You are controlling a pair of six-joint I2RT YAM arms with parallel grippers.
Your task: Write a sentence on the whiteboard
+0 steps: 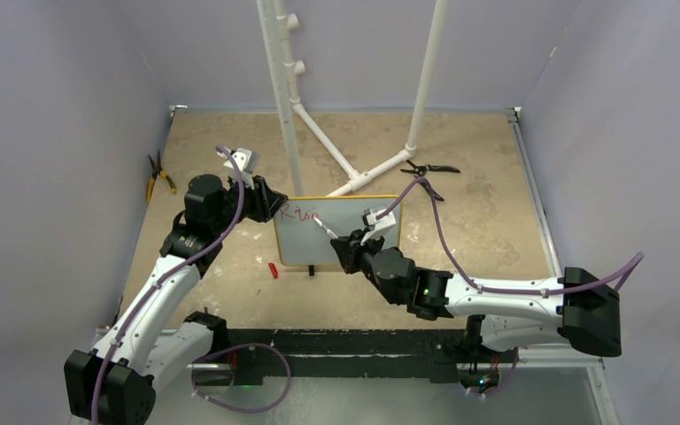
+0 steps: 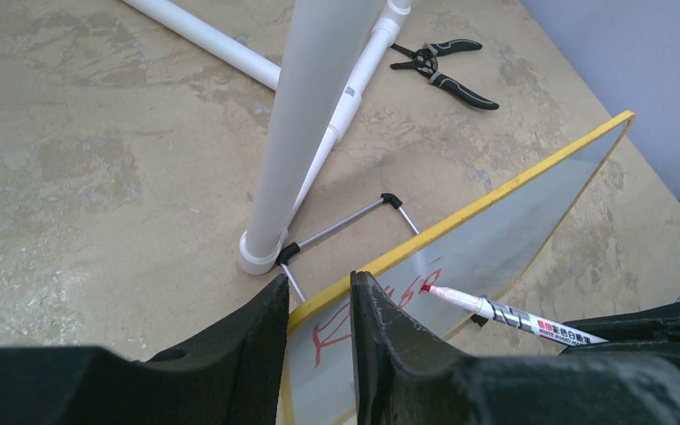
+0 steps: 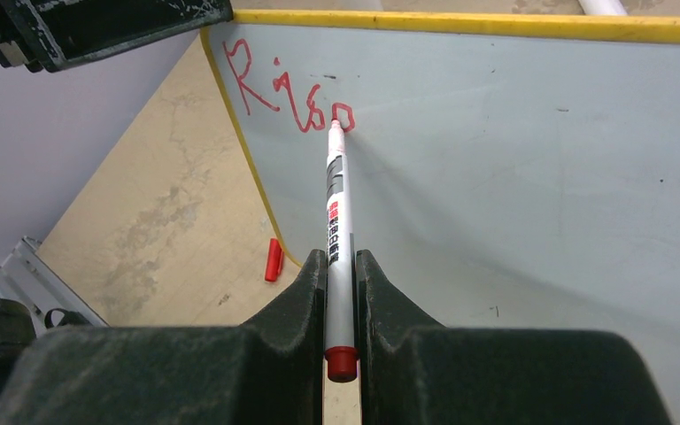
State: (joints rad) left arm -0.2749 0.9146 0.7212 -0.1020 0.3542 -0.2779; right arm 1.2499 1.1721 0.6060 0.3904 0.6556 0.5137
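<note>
well, the writing is barely begun. the whiteboard [image 1: 319, 246] stands propped in the middle of the overhead view. the sentence [image 3: 288, 93] is so far one red word in its upper left corner, something like "rise", and the board to the right of it and below it is bare. i'd judge nearly the whole line is left to write.

the right claw [image 3: 341, 266] is clenched around the marker [image 3: 336, 195], whose tip touches the last letter. the left claw [image 2: 319, 288] looks pinched shut on the board's yellow top edge near that corner, steadying it.

the right wrist view gives the letters plainly, where the overhead shows only a red scrawl. a red cap [image 3: 273, 260] lies on the bench [image 3: 159, 204] at lower left, just beside the board. only the left wrist view shows the wire stand [image 2: 345, 221] behind the board.
</note>
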